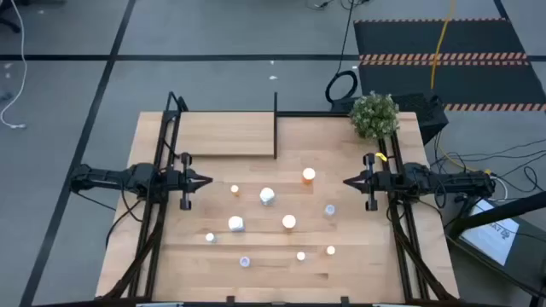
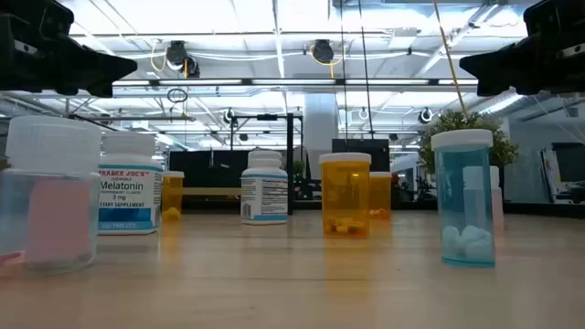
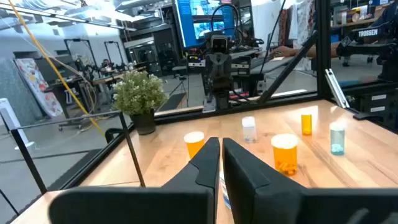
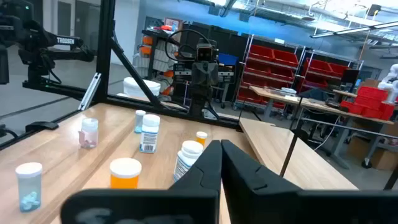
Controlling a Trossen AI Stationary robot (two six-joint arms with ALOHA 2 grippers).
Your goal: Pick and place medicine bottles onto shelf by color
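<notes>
No bottle was picked yet: both the left gripper (image 1: 207, 181) and right gripper (image 1: 348, 181) were closed and empty, so one needed to open over the medicine bottles (image 1: 267, 196) mid-frame.

So the medicine bottles (image 1: 267, 196) sit scattered across the middle of the table (image 1: 367, 264), between the 2 arms. The shelf (image 1: 226, 134) is behind them, far-left side, with a plant (image 1: 374, 114) at the far-right corner.
</notes>
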